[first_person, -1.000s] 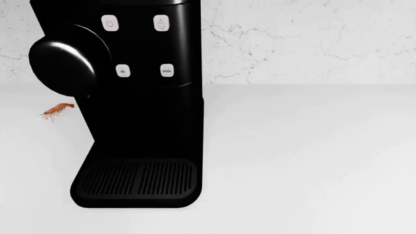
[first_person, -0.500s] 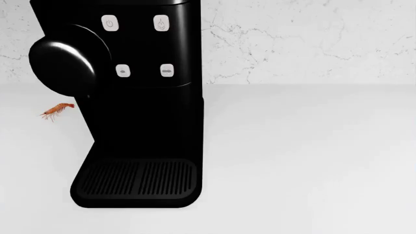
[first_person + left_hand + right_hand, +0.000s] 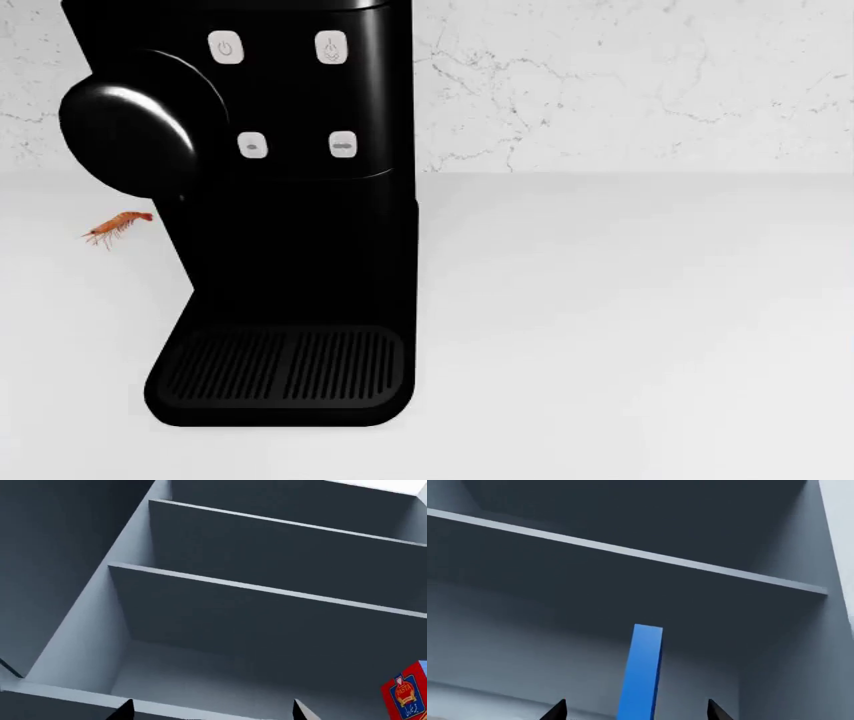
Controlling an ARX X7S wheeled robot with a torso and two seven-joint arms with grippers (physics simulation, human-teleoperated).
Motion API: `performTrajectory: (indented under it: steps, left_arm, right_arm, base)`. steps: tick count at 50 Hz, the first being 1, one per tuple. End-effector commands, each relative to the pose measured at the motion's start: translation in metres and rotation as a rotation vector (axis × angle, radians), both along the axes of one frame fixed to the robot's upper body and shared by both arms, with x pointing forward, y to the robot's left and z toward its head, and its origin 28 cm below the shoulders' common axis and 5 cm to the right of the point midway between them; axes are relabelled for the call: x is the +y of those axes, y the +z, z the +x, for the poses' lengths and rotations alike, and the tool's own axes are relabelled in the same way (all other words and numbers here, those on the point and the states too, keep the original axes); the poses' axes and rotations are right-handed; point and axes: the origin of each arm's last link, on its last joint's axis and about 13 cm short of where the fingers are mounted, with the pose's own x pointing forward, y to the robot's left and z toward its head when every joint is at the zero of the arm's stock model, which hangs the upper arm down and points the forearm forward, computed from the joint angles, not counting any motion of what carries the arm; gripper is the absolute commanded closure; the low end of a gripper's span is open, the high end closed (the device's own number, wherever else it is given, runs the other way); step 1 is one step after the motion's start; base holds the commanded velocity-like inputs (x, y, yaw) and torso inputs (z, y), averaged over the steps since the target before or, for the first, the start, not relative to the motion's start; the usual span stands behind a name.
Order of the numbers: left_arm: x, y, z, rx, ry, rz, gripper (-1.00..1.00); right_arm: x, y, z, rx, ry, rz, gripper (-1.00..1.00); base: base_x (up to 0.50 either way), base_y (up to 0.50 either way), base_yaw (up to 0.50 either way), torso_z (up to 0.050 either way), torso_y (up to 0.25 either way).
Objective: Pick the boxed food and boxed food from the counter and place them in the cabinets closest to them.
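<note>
Cabinet (image 3: 200, 630) interior in the left wrist view — grey shelves stacked one beyond another, side wall at one edge. Left gripper (image 3: 211, 711) showing only two dark fingertips (image 3: 124, 709), well apart, nothing between them; open-jawed, at the cabinet's front lip. Blue-and-red box (image 3: 407, 692) marked "PASTA" standing at the frame's edge, on the cabinet floor, well apart from the fingertips and cut off by the picture border.

Second cabinet (image 3: 527, 605) in the right wrist view, with one pale shelf edge crossing overhead and a side wall near the white door frame. Thin blue slab (image 3: 642, 672) standing upright on its narrow end, between the two dark tips of the right gripper (image 3: 636, 711). Tips spread wider than the slab, a gap visible on either side — not clamped on it, jaws apart. Lower end of the slab out of frame, so footing impossible to tell.

Head view: white counter (image 3: 641, 330) against a marbled backsplash (image 3: 627, 90), black coffee machine (image 3: 254, 210) with four pale buttons and a ribbed drip tray, small orange shrimp (image 3: 118, 228) lying beside the machine. Neither arm nor either box visible there.
</note>
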Motion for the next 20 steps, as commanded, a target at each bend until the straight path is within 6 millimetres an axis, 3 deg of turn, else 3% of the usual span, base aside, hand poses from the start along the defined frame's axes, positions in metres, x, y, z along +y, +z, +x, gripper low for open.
performTrajectory:
  steps: [1, 20]
  left_arm:
    - [0.002, -0.004, -0.002, -0.044, 0.01, 0.016, -1.0]
    - [0.004, -0.006, -0.01, -0.117, -0.039, 0.0, -1.0]
  right_arm:
    - [-0.007, -0.018, -0.015, -0.044, 0.016, -0.008, -1.0]
    - [-0.017, -0.041, -0.035, -0.129, 0.035, -0.008, -1.0]
  base:
    - [0.0, 0.0, 0.0, 0.0, 0.0]
    - [0.0, 0.0, 0.0, 0.0, 0.0]
